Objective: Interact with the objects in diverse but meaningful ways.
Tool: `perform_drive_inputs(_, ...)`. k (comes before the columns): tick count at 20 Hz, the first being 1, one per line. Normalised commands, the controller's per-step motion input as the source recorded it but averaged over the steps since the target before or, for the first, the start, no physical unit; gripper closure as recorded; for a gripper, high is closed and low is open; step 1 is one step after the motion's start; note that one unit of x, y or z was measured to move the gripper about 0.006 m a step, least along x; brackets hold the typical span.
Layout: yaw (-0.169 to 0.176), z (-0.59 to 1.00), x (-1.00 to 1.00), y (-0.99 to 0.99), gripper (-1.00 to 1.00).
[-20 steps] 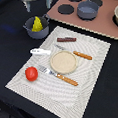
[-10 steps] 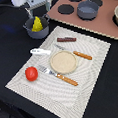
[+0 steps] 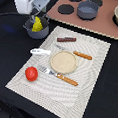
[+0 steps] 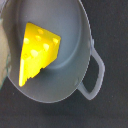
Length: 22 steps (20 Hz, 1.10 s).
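Between the earlier frames and now, little has moved: the end effector [image 3: 35, 13] has turned and come down slightly above the grey two-handled pot [image 3: 30, 31], and the items on the placemat [image 3: 88, 92] lie where they were. The yellow cheese wedge [image 3: 37, 25] sits inside the pot, on the table near the placemat's corner. The fingers are released.

My judgement is that the step in hand is to reach down into the pot and grasp the wedge. To do it well, the arm should go straight down around the wedge with open fingers, so it does not catch the rim or a handle.

Only the wrist view shows the wedge [image 4: 37, 52] lying on the pot floor [image 4: 67, 70], tilted toward one wall. Only the exterior view shows the red tomato [image 3: 31, 73], the white fish shape [image 3: 40, 52] and the brown sausage stick [image 3: 66, 40].
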Motion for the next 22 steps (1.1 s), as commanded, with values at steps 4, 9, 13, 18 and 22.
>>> perform_drive_inputs(4, 0.04, -0.28, 0.06, -0.05, -1.0)
perform_drive_inputs(9, 0.045, -0.24, 0.01, 0.0, -1.0)
perform_drive_inputs(13, 0.047, -0.22, 0.0, 0.0, -1.0)
perform_drive_inputs(18, 0.043, -0.23, 0.04, -0.02, -1.0)
perform_drive_inputs(22, 0.075, -0.25, 0.11, -0.09, -1.0)
